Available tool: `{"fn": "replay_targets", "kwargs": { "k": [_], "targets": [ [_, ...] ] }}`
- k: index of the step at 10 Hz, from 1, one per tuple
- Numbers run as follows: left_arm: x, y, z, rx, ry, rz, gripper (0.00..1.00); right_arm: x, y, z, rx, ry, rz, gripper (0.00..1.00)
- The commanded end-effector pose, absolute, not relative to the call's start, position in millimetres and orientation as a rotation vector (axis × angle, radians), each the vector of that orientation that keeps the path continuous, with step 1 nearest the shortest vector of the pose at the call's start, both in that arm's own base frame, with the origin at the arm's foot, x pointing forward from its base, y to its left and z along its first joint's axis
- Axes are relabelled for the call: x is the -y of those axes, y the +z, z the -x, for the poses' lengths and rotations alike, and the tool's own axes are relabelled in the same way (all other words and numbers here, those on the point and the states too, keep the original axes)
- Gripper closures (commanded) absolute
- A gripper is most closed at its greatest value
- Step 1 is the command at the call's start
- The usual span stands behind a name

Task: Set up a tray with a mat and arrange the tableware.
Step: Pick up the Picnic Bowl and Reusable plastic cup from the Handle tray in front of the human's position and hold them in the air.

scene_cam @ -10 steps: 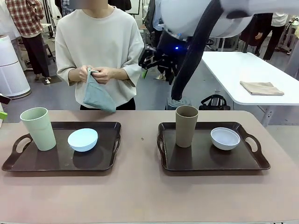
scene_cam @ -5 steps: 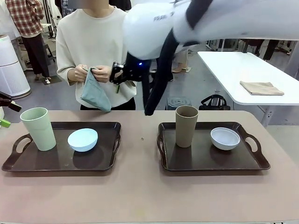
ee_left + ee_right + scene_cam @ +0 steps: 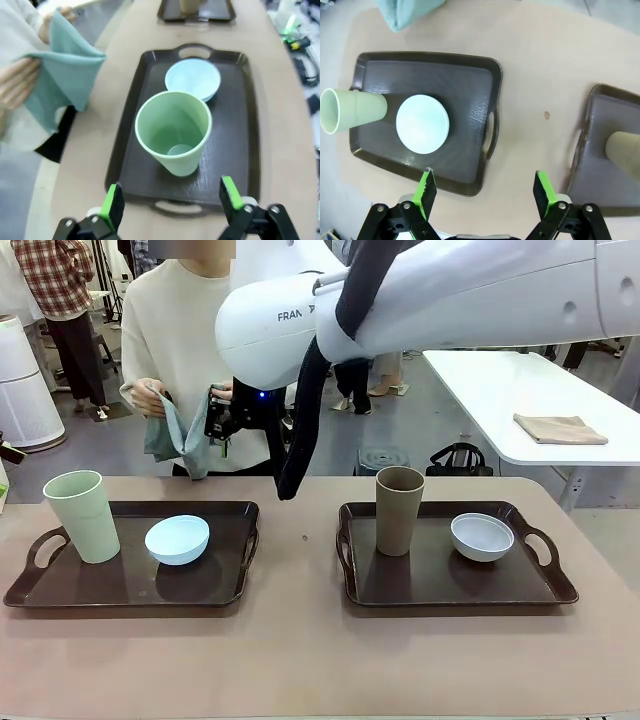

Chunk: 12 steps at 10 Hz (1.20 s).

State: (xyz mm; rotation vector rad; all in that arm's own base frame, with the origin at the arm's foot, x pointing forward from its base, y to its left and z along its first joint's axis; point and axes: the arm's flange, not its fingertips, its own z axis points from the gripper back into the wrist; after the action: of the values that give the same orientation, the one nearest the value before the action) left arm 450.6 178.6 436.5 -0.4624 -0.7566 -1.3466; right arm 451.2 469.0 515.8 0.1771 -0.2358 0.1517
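Both your jaws wide open, empty, left gripper (image 3: 171,200) facing green cup (image 3: 173,131), blue bowl (image 3: 193,79) just beyond it, right gripper (image 3: 484,185) near person's cloth (image 3: 180,438).

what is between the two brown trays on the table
Bare tabletop, apart from one tiny dark speck, as the front view shows between the left tray and the right tray.

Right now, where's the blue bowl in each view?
Front: blue bowl left of centre, just right of the green cup.
Left wrist: blue bowl upper centre, beyond the green cup.
Right wrist: blue bowl left of centre, seen from above, right of the green cup.
Shared landmark: the green cup, beside it on the same tray.
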Motion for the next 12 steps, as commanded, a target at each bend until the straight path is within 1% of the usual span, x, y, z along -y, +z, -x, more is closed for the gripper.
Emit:
{"fn": "replay_targets", "kwargs": {
  "k": [1, 4, 5, 6, 7, 9, 12],
  "targets": [
    [-177, 436, -450, 0.753, -1.356, 0.468, 0.0, -463, 518, -447, 0.245, 0.15, -0.183, 0.0],
    [-176, 436, -451, 0.754, -1.351, 0.464, 0.0, -468, 519, -451, 0.242, 0.149, -0.177, 0.0],
    [-176, 430, -461, 0.775, -1.381, 0.496, 0.0, -486, 506, -459, 0.187, 0.119, -0.182, 0.0],
    [-174, 419, -467, 0.762, -1.396, 0.505, 0.0, -504, 495, -461, 0.164, 0.153, -0.213, 0.0],
    [-175, 410, -484, 0.753, -1.392, 0.527, 0.0, -525, 483, -465, 0.153, 0.194, -0.225, 0.0],
    [-164, 390, -496, 0.728, -1.424, 0.581, 0.0, -547, 460, -467, 0.13, 0.233, -0.238, 0.0],
    [-157, 361, -500, 0.705, -1.401, 0.655, 0.0, -552, 429, -469, 0.079, 0.269, -0.229, 0.0]
  ]
}}
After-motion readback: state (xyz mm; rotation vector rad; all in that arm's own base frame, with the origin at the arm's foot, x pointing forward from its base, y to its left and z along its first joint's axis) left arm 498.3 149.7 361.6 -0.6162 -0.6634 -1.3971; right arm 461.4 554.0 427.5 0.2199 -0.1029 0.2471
